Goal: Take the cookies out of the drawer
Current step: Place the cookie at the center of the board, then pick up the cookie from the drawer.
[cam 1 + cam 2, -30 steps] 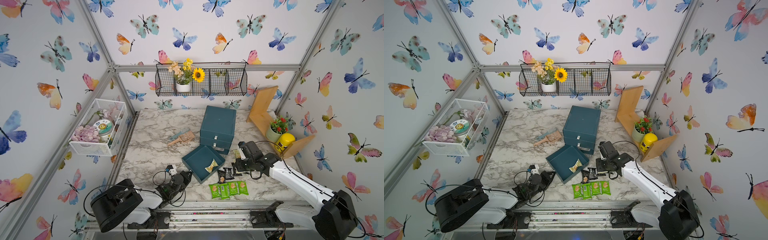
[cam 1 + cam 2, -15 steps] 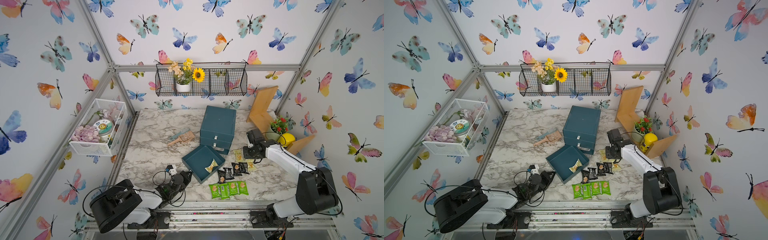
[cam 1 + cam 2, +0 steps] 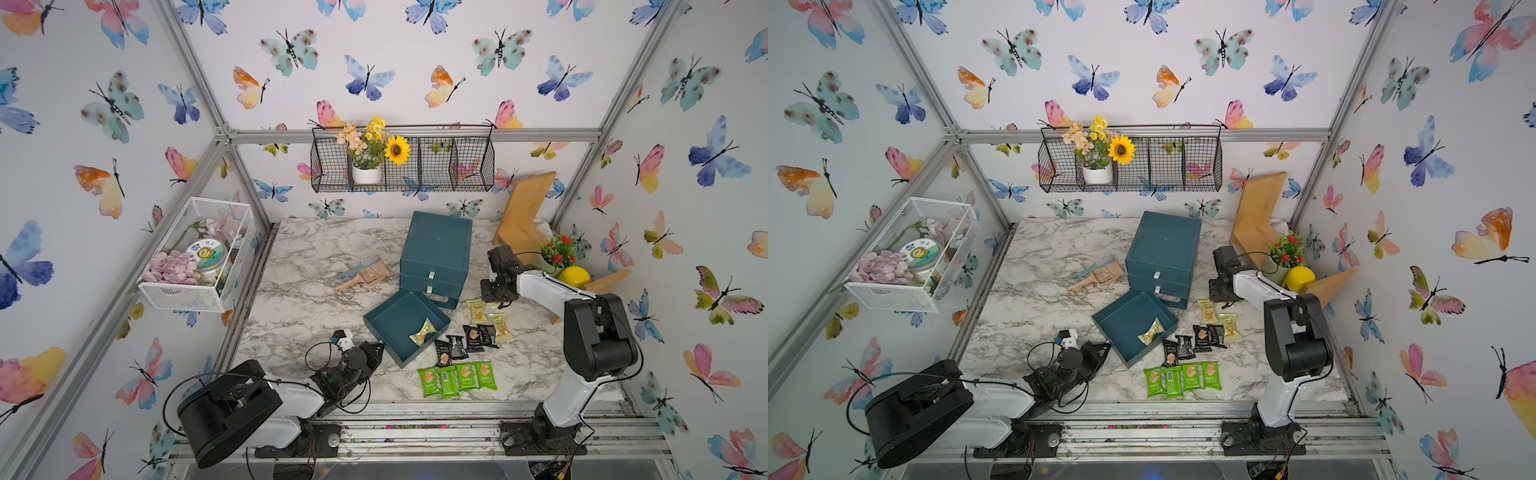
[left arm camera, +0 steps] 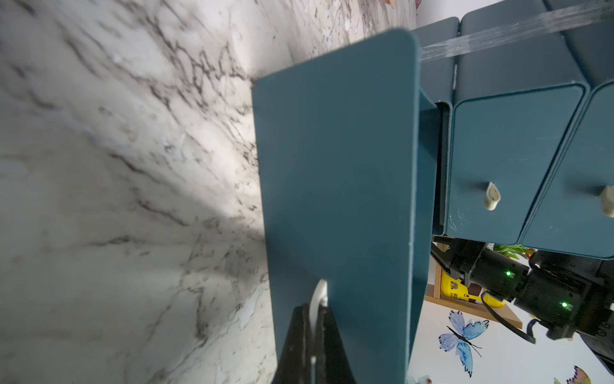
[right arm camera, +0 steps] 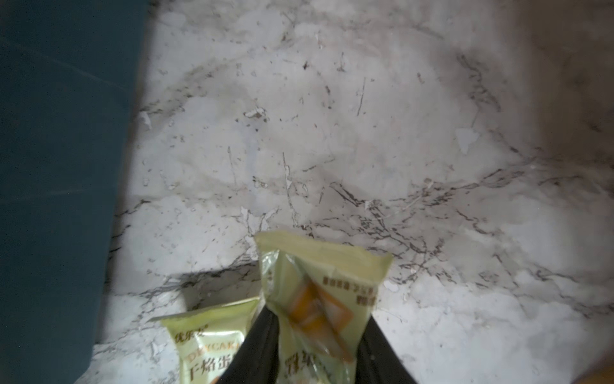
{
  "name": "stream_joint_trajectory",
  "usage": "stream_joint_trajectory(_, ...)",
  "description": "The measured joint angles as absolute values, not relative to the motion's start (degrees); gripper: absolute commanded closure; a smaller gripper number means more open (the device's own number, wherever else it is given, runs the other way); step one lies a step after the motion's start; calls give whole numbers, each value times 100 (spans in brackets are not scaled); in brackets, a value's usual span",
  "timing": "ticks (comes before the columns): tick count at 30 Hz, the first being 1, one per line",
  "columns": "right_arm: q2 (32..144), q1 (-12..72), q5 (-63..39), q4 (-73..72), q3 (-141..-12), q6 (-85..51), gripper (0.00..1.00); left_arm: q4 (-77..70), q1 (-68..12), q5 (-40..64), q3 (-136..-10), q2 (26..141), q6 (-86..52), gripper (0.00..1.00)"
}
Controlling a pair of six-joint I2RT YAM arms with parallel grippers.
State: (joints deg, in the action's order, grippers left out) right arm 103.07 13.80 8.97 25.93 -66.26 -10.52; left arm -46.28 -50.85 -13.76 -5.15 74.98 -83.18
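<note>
The cookies are small, flat, crinkly wrapped packets, each printed with a tan biscuit. One pale yellow cookie [image 3: 423, 331] lies tilted in the right corner of the drawer [image 3: 390, 322], a shallow square teal tray with rounded corners and smooth matte walls.

The others lie on the desk [image 3: 307, 266], right of the drawer. Four green packets [image 3: 457, 377] form a tight row nearest the front edge. Four black packets [image 3: 461, 345] sit just beyond them, and pale packets [image 3: 476, 311] lie farther back.

The right tool [image 5: 315, 319] has its two black fingers pressed against the sides of the held packet [image 5: 319, 289]. This one is also pale yellow with a glossy, creased wrapper. It is close over the desk, beside one pale packet.

The drawer sits skewed on the marble-patterned desk, its far corner at the lowest slot of the chest [image 3: 436, 245]. The chest is a boxy teal unit with two closed fronts, each carrying a small white tab.

The left tool [image 4: 314, 307] is closed on the handle [image 4: 320, 294], a thin white tab on the drawer's near wall.

Left of the chest lie a tan slotted scoop [image 3: 365, 275] and a teal brush [image 3: 359, 266].
</note>
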Motion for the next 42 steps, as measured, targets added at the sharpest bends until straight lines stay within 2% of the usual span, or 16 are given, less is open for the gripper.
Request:
stream_joint_trajectory(11,10401,1306,812,2427,-6622,-978,42,-4628,-5085,-1376,-515,7498,-8318,100)
stream_joint_trajectory(15,10090,1306,788,2521,-6593,-976,41,-4628,-5085,-1376,-515,7498,-8318,100)
stream_joint_trajectory(23,8547,1306,578,2589,-6571,-932,45,-4578,-5085,-1380,-550,7498,-8320,100)
stream_joint_trajectory(28,8632,1402,200,2700,-6582,-913,46,-4532,-5085,-1382,-587,7498,-8320,100)
stream_joint_trajectory(42,8960,2342,-384,2786,-6726,-978,46,-4423,-5085,-1402,-613,7450,-8342,100)
